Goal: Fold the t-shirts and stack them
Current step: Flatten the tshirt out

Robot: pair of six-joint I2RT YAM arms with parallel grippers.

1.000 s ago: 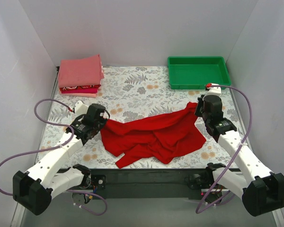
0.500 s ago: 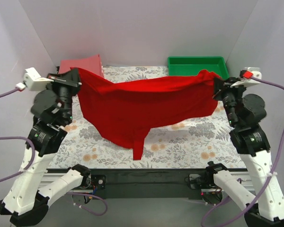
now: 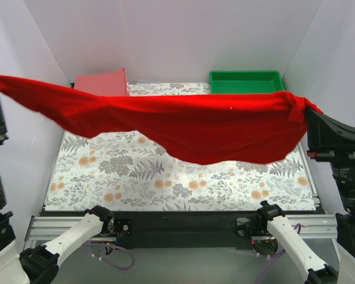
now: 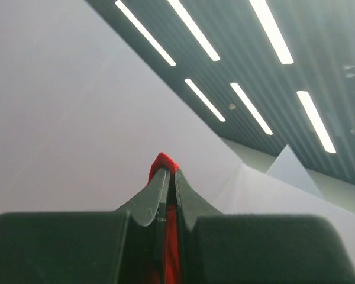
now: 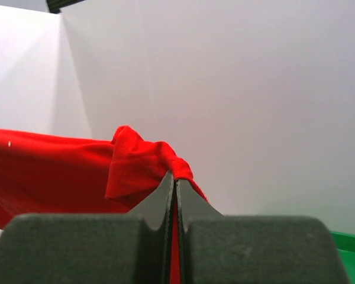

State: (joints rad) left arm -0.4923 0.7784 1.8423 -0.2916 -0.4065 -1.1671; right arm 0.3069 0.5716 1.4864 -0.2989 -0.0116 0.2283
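While both pairs of jaws clamp the red t-shirt (image 3: 183, 127) by its ends high above the bench (image 3: 136, 171), a level, evenly tensioned descent should lay it flat.

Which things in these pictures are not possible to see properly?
Folded shirts: top view, the hanging red shirt covers the stack's front.
Green tray: top view, its near rim is behind the red shirt.
Left jaws: top view, cut off by the left edge.
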